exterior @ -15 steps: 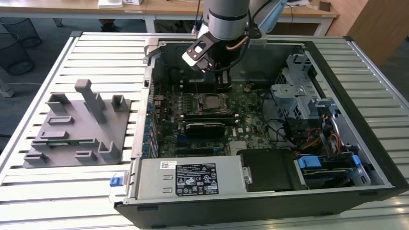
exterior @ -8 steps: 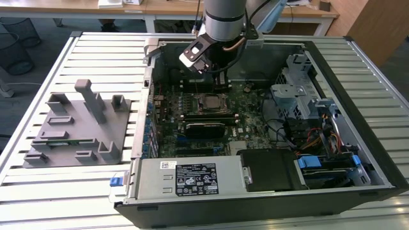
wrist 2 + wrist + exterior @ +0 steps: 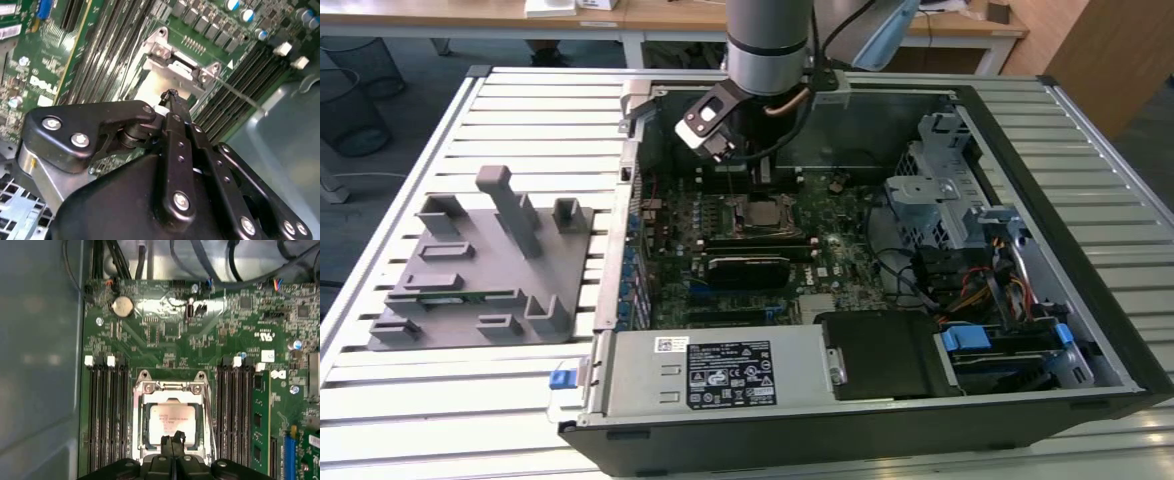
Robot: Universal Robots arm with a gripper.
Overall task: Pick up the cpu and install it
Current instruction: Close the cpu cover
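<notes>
The arm [image 3: 767, 40] is a smooth silver-grey cylinder ringed by a dark band, a coppery cable [image 3: 790, 100] curling at its wrist, and its gripper [image 3: 171, 96] is matte black linkage bars studded with bright silver screws [image 3: 181, 201].

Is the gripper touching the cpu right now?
Cannot tell. In the first wrist view the gripper overlaps one edge of the cpu, but neither contact nor a gap shows plainly.

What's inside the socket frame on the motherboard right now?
The cpu lies inside the socket frame, silver top showing. The shut gripper covers part of one edge; whatever lies under the cpu is hidden.
</notes>
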